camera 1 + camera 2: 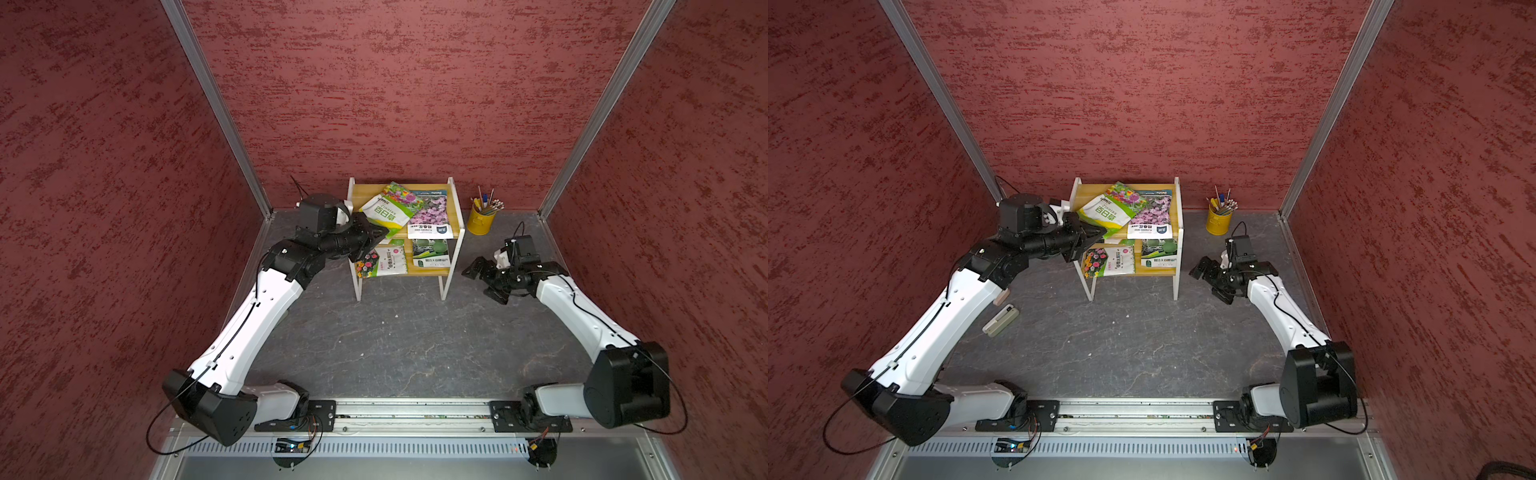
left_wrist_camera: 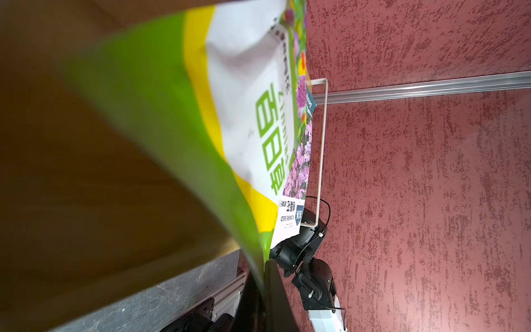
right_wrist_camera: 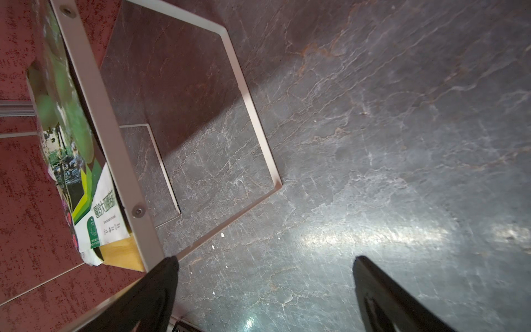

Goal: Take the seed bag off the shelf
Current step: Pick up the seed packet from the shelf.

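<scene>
The left gripper point(image 1: 1097, 232) has its jaws clenched on the near-left corner of the green-and-white zinnia seed bag point(image 1: 388, 208). The left wrist view shows the bag's edge running straight into the closed jaws. The bag lies tilted on the top board of the shelf point(image 1: 360, 194), with the pinched corner overhanging the near edge.

The bag looks like a thin, glossy pouch. It is probably light and floppy, and slick enough to slide out of a shallow pinch. A grip on one corner will likely let the rest sag and swing, so a bite deeper along the sealed edge would hold better.

Its right side overlaps a pink flower seed packet point(image 1: 432, 216) on the same board, which could be dragged along. The shelf's white frame rises at both ends of the top board, so the way out seems to be up and toward the near side. On the lower board lie a mixed-flower packet point(image 1: 384, 262) and a green-leaf packet point(image 1: 431, 251).

A yellow pencil cup point(image 1: 480, 222) stands on the counter point(image 1: 395, 353), right of the shelf. The right gripper point(image 1: 480, 283) hangs near the shelf's right leg with its jaws released and empty.
</scene>
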Available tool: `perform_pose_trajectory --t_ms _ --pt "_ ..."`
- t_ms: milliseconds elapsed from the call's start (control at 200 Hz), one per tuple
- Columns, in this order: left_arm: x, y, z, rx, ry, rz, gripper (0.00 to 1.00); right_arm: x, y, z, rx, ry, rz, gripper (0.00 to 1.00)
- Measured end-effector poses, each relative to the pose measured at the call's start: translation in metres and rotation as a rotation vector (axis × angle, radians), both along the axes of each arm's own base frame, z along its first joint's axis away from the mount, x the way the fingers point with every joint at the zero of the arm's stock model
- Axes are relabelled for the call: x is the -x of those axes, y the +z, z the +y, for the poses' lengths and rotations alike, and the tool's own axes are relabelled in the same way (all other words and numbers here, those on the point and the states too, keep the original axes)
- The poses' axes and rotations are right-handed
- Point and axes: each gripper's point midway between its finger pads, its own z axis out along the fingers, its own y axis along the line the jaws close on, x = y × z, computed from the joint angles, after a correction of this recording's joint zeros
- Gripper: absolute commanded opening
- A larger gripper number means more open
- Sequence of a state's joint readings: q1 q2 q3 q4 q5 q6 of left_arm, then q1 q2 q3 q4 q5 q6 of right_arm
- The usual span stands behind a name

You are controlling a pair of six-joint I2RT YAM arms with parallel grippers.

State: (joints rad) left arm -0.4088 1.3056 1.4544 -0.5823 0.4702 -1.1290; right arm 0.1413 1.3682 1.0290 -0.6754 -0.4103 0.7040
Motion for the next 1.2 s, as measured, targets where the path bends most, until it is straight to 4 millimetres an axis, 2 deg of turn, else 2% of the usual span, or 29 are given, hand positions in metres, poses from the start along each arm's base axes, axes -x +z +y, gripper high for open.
perform_pose_trajectory --t_ms 165,576,957,1202 --pt "-0.003 0.000 -0.002 -0.001 -0.002 0.002 0.00 -0.001 0.000 0.000 -0.001 -0.001 -0.002 0.98" --pt "-0.007 0.041 0.000 0.021 -0.001 -0.089 0.00 -0.001 0.001 0.000 -0.002 -0.003 -0.004 0.99" --pt "-0.021 0.081 0.017 0.023 0.041 -0.168 0.00 -0.003 0.000 0.000 -0.002 -0.002 0.000 0.98" --pt "-0.032 0.105 0.045 0.027 0.094 -0.207 0.00 -0.003 -0.002 0.001 -0.002 -0.001 0.004 0.99"
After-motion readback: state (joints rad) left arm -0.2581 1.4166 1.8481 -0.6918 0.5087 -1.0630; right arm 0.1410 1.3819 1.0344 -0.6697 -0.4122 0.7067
